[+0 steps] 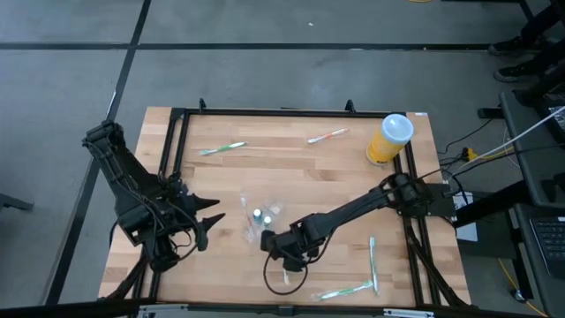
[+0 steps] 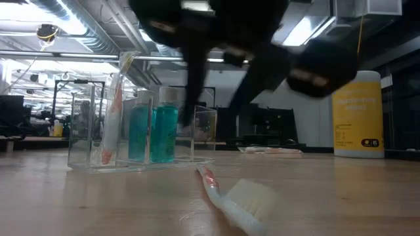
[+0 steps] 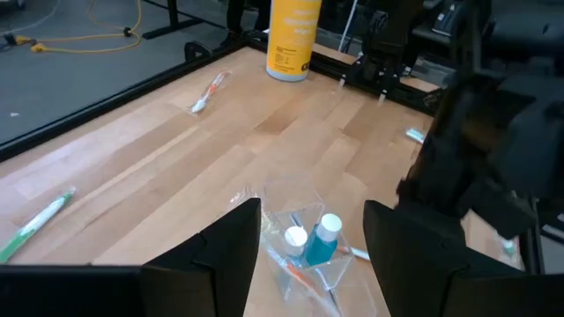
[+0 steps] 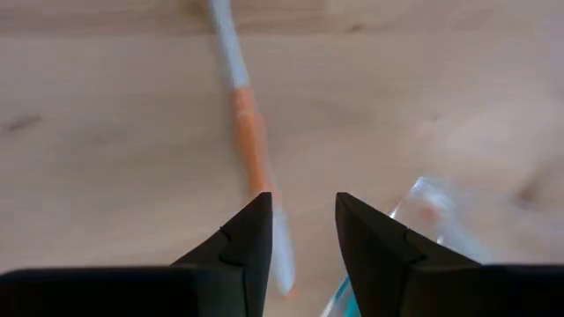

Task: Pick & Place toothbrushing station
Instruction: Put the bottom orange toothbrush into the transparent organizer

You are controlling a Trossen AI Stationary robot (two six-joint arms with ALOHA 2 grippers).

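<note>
The wooden table carries a clear organizer with blue bottles, a yellow canister at its far right corner, and scattered toothbrushes.

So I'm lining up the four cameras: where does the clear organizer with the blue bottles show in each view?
High view: the clear organizer sits mid-table, just ahead of the right gripper.
Low view: left of centre, blue bottles and an orange toothbrush inside.
Left wrist view: bottom centre, between the left arm's own fingers.
Right wrist view: only a clear corner near the bottom right.
Shared landmark: the yellow canister, seen in the high, low and left wrist views.
</note>
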